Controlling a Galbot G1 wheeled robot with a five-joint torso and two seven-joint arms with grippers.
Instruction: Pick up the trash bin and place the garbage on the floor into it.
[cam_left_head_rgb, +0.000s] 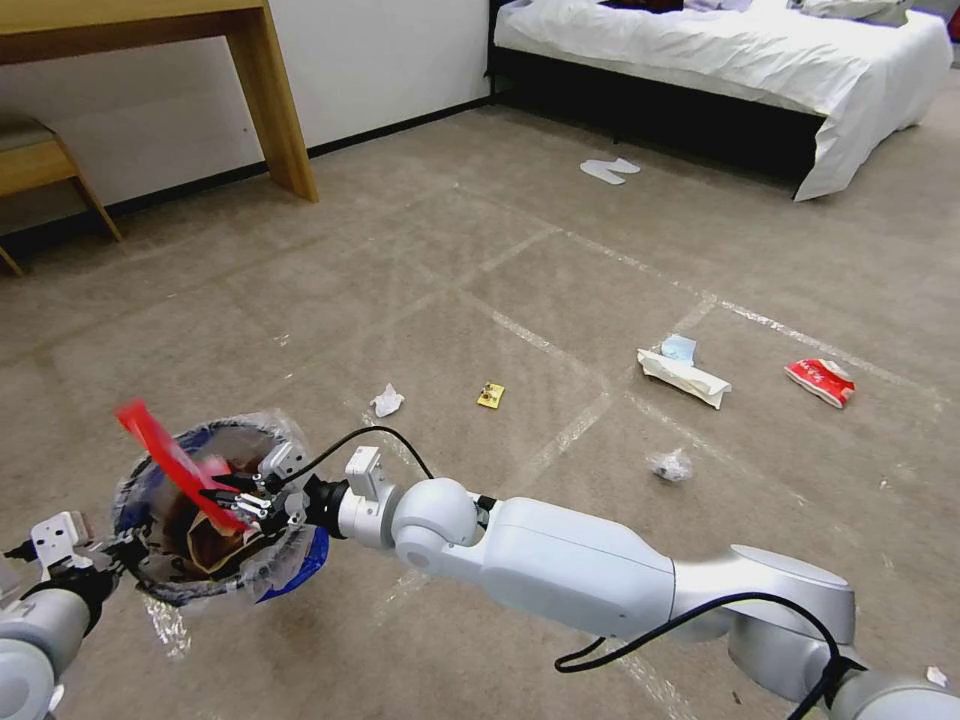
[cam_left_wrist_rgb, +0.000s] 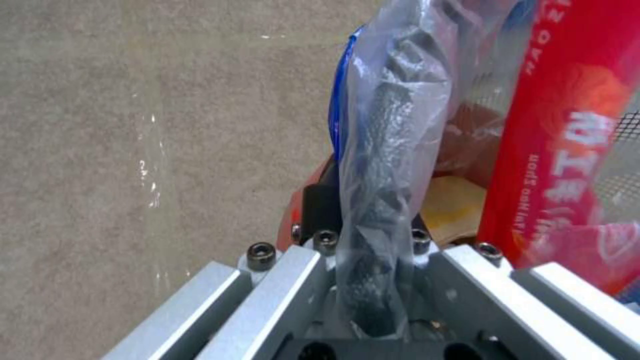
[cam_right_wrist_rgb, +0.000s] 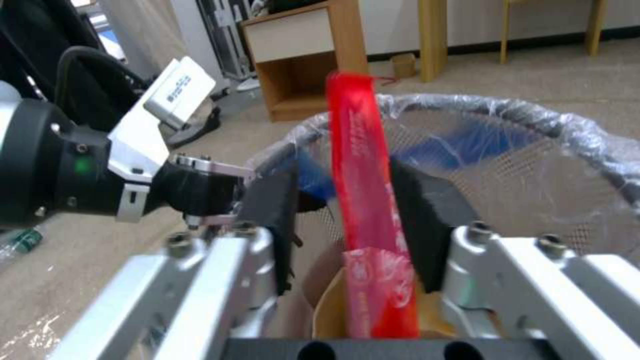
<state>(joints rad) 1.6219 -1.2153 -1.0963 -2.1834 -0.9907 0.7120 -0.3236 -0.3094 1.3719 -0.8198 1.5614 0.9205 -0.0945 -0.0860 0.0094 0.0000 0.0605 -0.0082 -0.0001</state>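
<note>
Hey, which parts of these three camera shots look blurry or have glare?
Head view: the red wrapper strip is smeared by motion blur above the trash bin; tape lines on the carpet shine faintly. Left wrist view: the bin's plastic liner close to the lens is soft and glossy. Right wrist view: the right end effector frame in the foreground is out of focus.

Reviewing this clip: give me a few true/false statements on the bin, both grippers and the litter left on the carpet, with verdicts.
1. The left gripper is clamped on the trash bin rim. True.
2. The right gripper is over the bin with the red wrapper strip between its fingers. True.
3. The bin stands on the carpet. False: it is held up off the floor.
4. The bin has no liner. False: a clear plastic bag lines it.
5. The red-white packet and tiny yellow wrapper lie on the floor. True.
</note>
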